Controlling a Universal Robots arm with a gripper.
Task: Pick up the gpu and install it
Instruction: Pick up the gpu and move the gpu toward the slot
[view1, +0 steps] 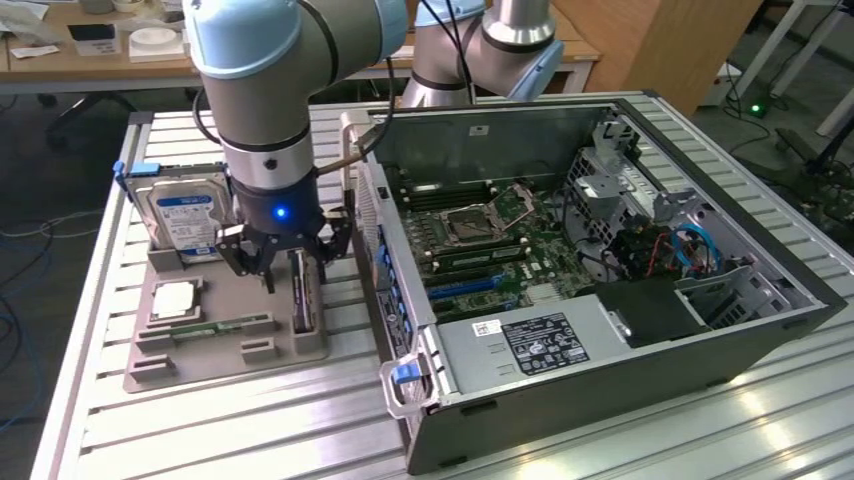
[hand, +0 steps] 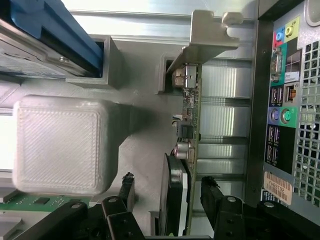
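Fingers (hand: 126, 186) of the gripper (view1: 294, 265) stand apart, one on each side of the gpu (view1: 303, 300), and in the wrist view I see a clear gap between the card and at least one of them, so nothing is clamped. The gpu stands on its long edge in a slot of the grey holder tray (view1: 220, 355), at the centre left of the exterior view, just beside the open computer case (view1: 641, 380). Its silver bracket (hand: 207, 37) is at the end far from the fingers.

I judge the card to be light and stiff, but also delicate. The green board face (hand: 190, 120) carries small parts and connectors, and the same face has a dark cooler; hard pressure on either could do damage. The best hold seems to be across the two flat faces, near the upper edge and about the middle of the length, so the card hangs straight and does not swing. The faces look smooth, so a firm but moderate squeeze is needed. The bracket and the lower contact edge should stay free.

A hard drive (view1: 187, 220) stands in the same tray towards the exterior view's left, on the slatted bench (view1: 267, 430).
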